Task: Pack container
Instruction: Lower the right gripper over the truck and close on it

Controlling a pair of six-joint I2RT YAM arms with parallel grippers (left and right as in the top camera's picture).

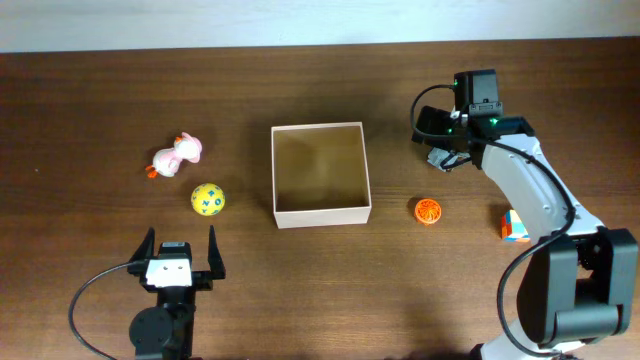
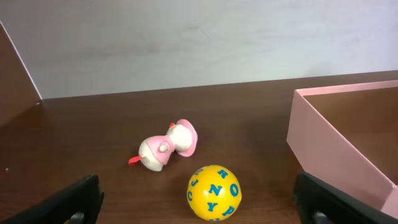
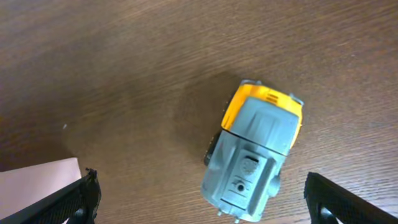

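At middle of dark wooden table [image 1: 100, 90]: container [image 1: 322, 213], a square shallow cardboard box, white outside, tan inside, open side up.
Near front edge: left gripper [image 1: 181, 235], fingers spread wide, facing yellow lettered ball [image 2: 214, 193] and pink-white duck toy [image 2: 166, 147].
Toward far right: right gripper [image 3: 200, 180], fingers spread wide over grey-and-yellow plastic toy car [image 3: 255, 158].

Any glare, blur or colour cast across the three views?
Overhead: even light, sharp, faint shadow inside the box. Left wrist: white box wall reads pink, ball crisp. Right wrist: toy truck sharp, mild sheen on the table.
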